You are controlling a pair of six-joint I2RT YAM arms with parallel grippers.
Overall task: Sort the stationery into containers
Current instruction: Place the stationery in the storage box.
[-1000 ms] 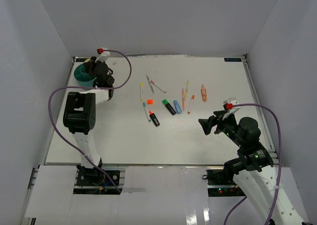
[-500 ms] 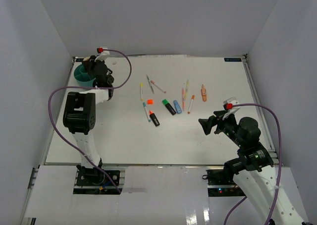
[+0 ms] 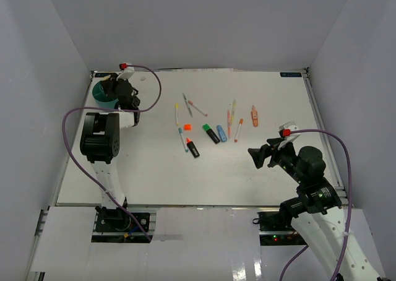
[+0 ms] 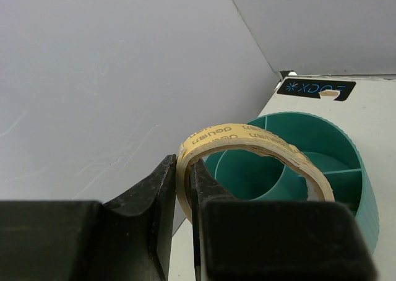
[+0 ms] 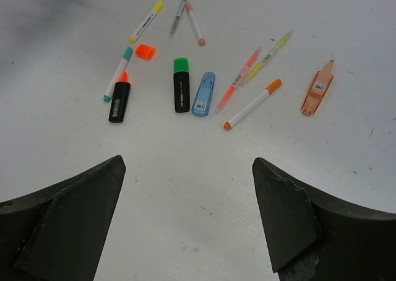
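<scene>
My left gripper (image 4: 183,188) is shut on a tan tape ring (image 4: 247,138) and holds it over the round teal organiser (image 4: 337,145), whose inner dividers show behind the ring. In the top view the left gripper (image 3: 119,86) is at the organiser (image 3: 101,93) in the far left corner. My right gripper (image 5: 189,169) is open and empty above bare table, near the front right (image 3: 255,155). Ahead of it lie the green highlighter (image 5: 180,84), the orange-black highlighter (image 5: 119,98), the blue highlighter (image 5: 203,93), an orange piece (image 5: 146,51) and several thin pens (image 5: 252,103).
A peach correction-tape-like item (image 5: 317,89) lies right of the pens. Grey walls close in the table's back and sides; the organiser stands close to the left wall (image 4: 93,77). A black label (image 4: 315,88) marks the table's far edge.
My left gripper has shifted slightly left, over the organiser, with the ring in it. The right arm has not moved.
</scene>
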